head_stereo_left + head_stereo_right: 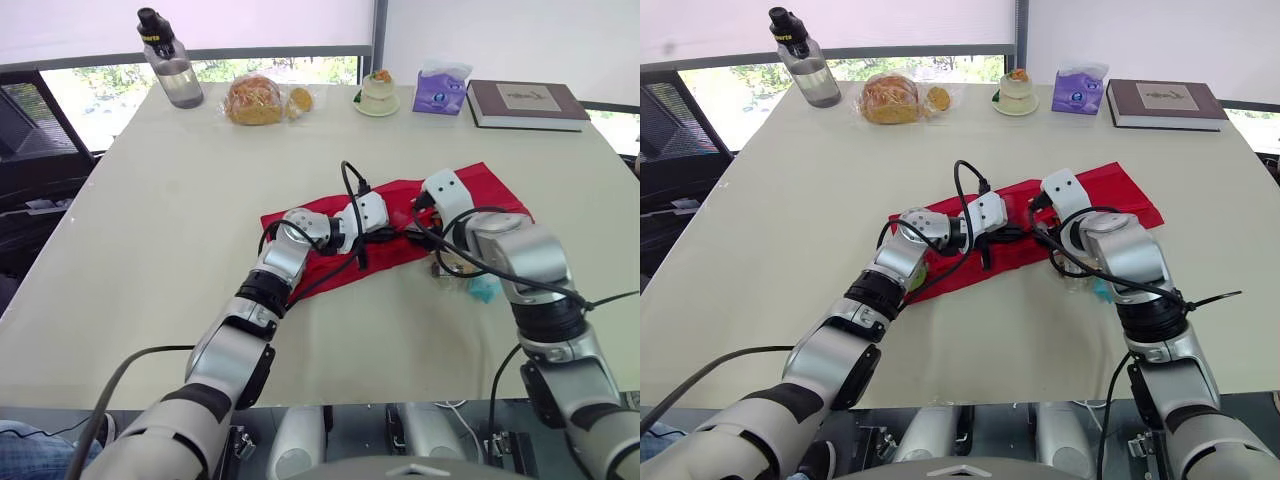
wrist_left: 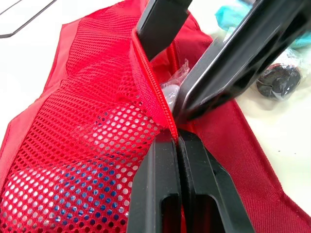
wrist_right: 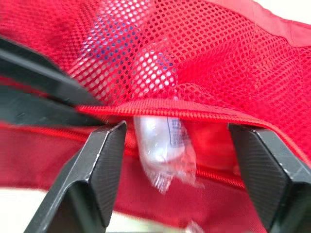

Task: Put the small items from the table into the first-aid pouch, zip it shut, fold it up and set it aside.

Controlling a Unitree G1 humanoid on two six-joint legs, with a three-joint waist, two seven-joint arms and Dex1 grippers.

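Observation:
The red first-aid pouch (image 1: 485,192) lies unfolded on the table, mesh pocket (image 2: 92,141) facing up. My left gripper (image 2: 176,136) is shut on the pocket's zipper edge (image 2: 153,92), holding it lifted. My right gripper (image 3: 177,130) is open at the pocket mouth, and its fingers (image 3: 95,177) stand wide on either side of a clear-wrapped packet (image 3: 163,145) that lies half inside the opening. Blue-marked items show through the mesh. On the table beside the pouch lie a teal packet (image 1: 486,290) and a black round item in clear wrap (image 2: 278,80).
Along the far edge stand a water bottle (image 1: 172,65), bagged bread (image 1: 255,100), a small dessert cup (image 1: 378,92), a purple tissue pack (image 1: 440,90) and a brown book (image 1: 525,103). Black cables loop over both wrists above the pouch.

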